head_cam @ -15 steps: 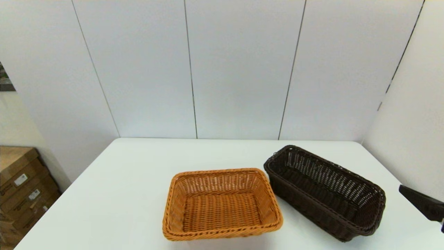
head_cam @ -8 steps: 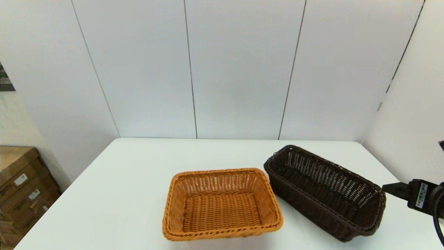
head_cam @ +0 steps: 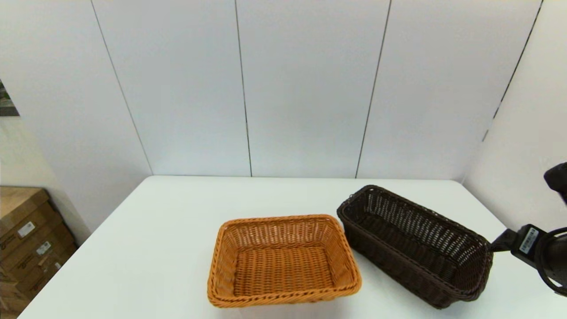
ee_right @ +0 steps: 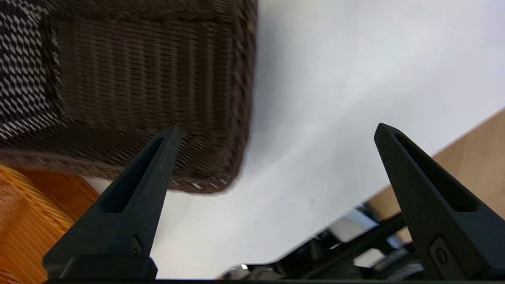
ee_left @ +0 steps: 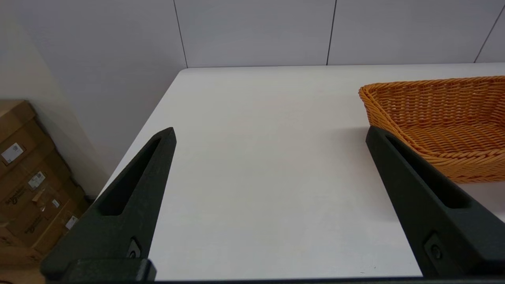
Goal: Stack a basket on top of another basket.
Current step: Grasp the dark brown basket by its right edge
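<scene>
— Baskets sitting side by side: the dark brown basket is resting on the white table at the robot's right, just beside the orange-tan basket near the middle.

— And the right gripper?

— It's hovering above the dark basket's near right corner, fingers spread wide, gripping nothing.

— The left gripper?

— It's held well up over bare table left of the orange-tan basket, fingers wide apart, empty.
</scene>
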